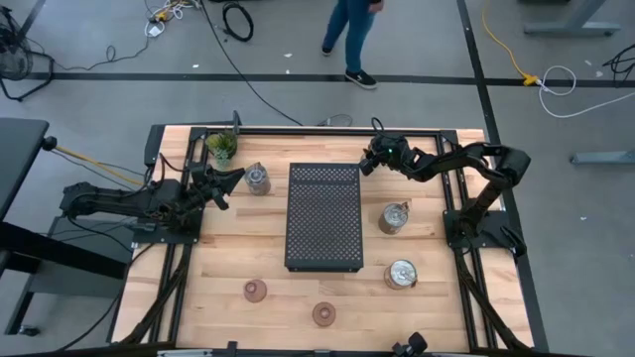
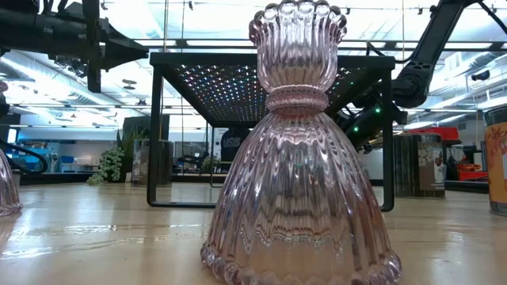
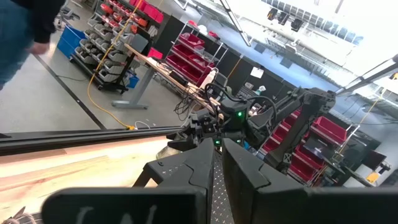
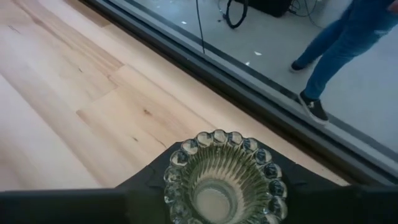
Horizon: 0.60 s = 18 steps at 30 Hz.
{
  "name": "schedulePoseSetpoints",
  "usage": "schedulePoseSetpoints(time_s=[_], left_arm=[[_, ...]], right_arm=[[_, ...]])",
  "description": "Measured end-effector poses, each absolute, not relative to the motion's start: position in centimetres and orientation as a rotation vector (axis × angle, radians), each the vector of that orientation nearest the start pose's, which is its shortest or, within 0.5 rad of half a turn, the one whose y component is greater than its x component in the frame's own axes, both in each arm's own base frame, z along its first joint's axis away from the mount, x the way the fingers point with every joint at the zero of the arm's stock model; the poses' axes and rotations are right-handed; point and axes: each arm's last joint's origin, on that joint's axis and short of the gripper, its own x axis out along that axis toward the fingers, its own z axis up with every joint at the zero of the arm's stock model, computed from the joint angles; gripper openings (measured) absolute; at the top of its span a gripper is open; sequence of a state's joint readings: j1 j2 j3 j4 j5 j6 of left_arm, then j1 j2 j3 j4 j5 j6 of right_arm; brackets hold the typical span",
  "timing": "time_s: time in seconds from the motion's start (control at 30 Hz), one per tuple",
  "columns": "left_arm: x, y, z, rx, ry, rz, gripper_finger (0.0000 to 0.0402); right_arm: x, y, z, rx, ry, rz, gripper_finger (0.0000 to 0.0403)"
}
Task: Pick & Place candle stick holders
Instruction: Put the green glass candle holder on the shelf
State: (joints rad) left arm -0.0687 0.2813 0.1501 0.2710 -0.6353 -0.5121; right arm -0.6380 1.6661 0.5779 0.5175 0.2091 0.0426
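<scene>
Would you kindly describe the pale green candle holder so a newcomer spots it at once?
Find the black perforated tray mid-table, then look off its far right corner. There the right gripper holds the pale green holder: it alone is green, bead-rimmed and off the table.

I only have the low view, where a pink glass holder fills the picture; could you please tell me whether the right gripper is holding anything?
Observer: Yes. The right wrist view shows the pale green holder gripped in the right gripper, above the bare wood.
Operator: Thank you. Where is the left gripper?
Observer: In the high view the left gripper is shut and empty, beside a silvery holder to the left of the black tray.
Operator: Is anything on that tray?
Observer: No, the high view shows nothing on its top.
</scene>
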Motion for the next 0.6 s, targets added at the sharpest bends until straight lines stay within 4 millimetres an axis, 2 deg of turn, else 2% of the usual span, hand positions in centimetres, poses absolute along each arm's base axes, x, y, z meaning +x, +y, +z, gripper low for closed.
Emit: schedulePoseSetpoints(time_s=[0.2, 0.6], left_arm=[[10.8, 1.0, 21.7, -0.545, -0.275, 0.521, 0.0037], [10.8, 1.0, 21.6, -0.542, -0.271, 0.543, 0.0037]], right_arm=[[22.9, -17.7, 13.8, 0.152, 0.532, -0.834, 0.0148], [20.8, -16.1, 19.1, 0.106, 0.480, -0.865, 0.0148]])
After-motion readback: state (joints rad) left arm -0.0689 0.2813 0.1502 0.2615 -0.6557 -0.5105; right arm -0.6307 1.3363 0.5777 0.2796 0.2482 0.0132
